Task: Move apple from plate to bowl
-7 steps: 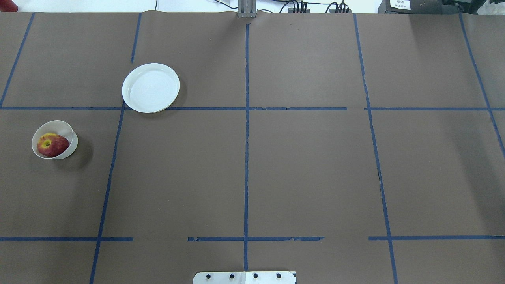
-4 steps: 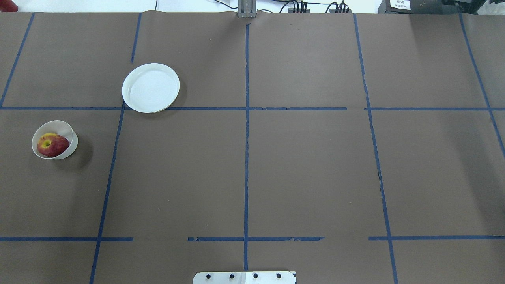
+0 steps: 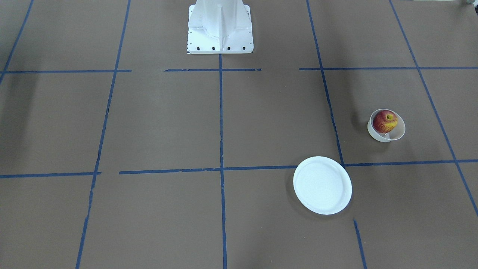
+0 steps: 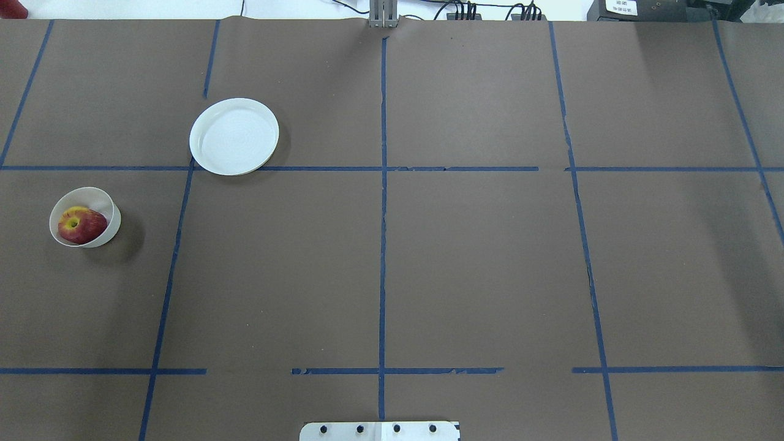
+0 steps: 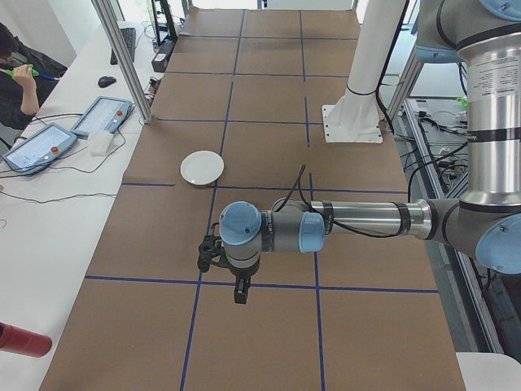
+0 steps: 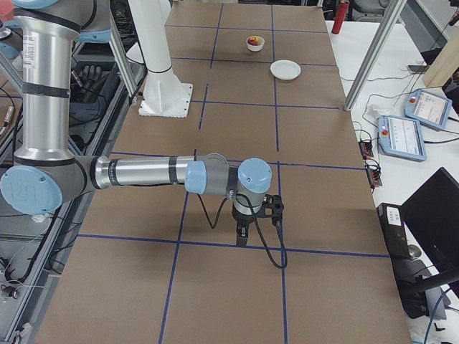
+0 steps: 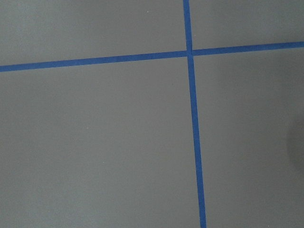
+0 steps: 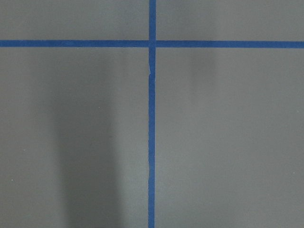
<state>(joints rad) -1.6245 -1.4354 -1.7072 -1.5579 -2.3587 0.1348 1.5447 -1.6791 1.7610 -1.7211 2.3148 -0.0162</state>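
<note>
The red and yellow apple (image 4: 79,225) lies inside the small deep white bowl (image 4: 93,192) at the table's left side; both also show in the front-facing view, apple (image 3: 384,121) and bowl (image 3: 397,133). The flat white plate (image 4: 234,136) sits bare, farther out and to the right of the bowl. Neither gripper shows in the overhead, front-facing or wrist views. The left gripper (image 5: 238,292) shows only in the exterior left view and the right gripper (image 6: 242,235) only in the exterior right view. Both hang high above the brown table, and I cannot tell whether they are open or shut.
The brown table cover is marked with blue tape lines (image 4: 383,214). The robot's white base (image 3: 220,26) stands at the near middle edge. Operator tablets (image 5: 102,116) and a red can (image 5: 24,340) lie on the white side bench. Both wrist views show only table and tape.
</note>
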